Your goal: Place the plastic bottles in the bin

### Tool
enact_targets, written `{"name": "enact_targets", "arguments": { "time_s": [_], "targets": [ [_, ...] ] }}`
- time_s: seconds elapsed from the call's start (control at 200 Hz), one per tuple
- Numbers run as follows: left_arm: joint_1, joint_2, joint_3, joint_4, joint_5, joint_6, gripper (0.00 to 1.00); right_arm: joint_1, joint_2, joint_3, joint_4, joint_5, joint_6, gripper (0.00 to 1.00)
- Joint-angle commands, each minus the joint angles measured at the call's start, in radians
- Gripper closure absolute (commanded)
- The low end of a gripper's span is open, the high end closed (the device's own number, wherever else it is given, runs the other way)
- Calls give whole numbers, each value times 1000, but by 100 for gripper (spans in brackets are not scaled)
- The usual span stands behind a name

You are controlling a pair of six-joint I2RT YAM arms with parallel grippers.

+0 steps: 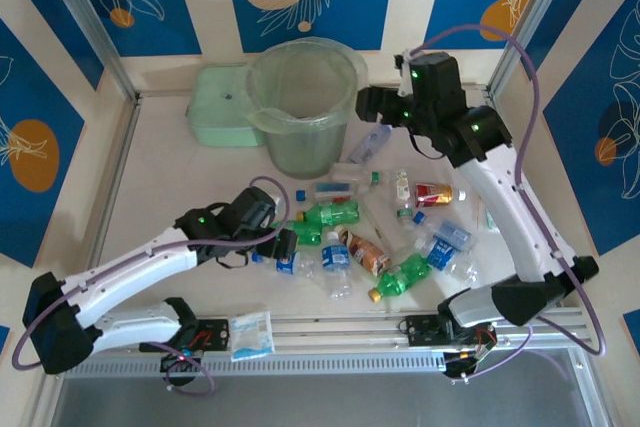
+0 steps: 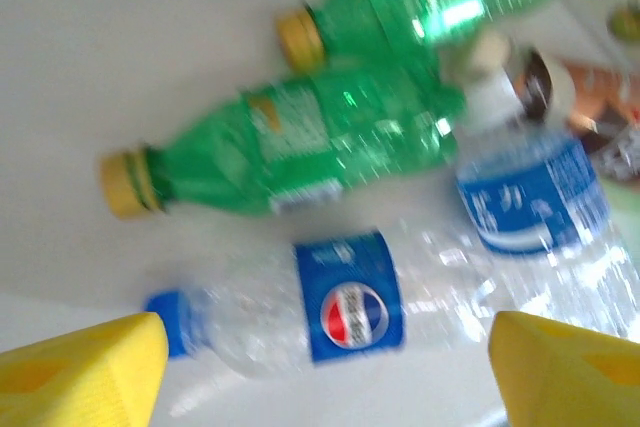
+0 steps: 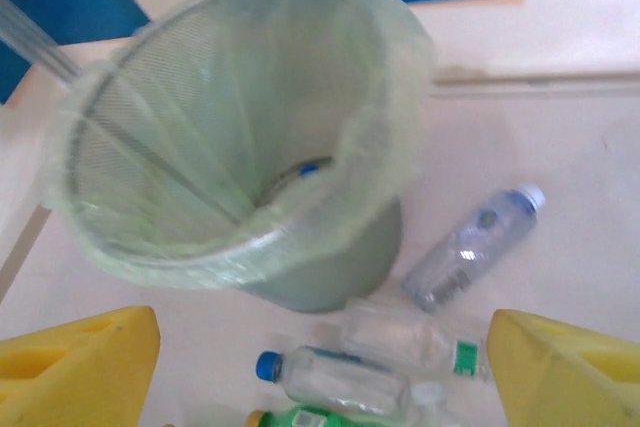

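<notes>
Glossy plastic bottles (image 2: 350, 309), translucent bin (image 3: 340, 269)

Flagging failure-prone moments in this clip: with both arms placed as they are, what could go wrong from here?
1. The left gripper hangs open over the clear Pepsi bottle, but a green bottle and a second clear bottle lie close beside it; closing could catch or shove a neighbour.
2. The right gripper is open near the bin, whose loose liner drapes over the rim; the gripper might snag it.
</notes>
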Motion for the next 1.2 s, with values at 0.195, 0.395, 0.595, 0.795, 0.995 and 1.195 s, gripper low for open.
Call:
{"name": "enact_targets", "arguments": {
  "time_s": [0.195, 0.395, 0.595, 0.795, 0.995, 1.195],
  "targets": [
    [-31, 30, -9, -178, 137, -160, 1, -71, -156, -241, 32, -27, 84, 11],
    [1, 126, -1, -143, 80, -107, 1, -86, -173, -293, 35, -48, 79, 11],
    [15, 165, -4, -89, 138, -156, 1, -93, -174, -316, 35, -70, 64, 10],
    [21, 184, -9, -96, 154, -276, 1, -96, -180, -333, 45, -79, 65, 10],
    [21, 192, -2, -145, 212, -347, 1, -103, -194, -345, 39, -82, 49, 10],
    [28, 254, 14, -102, 187, -412, 1, -115, -222, -375, 53, -95, 43, 9]
  ]
}}
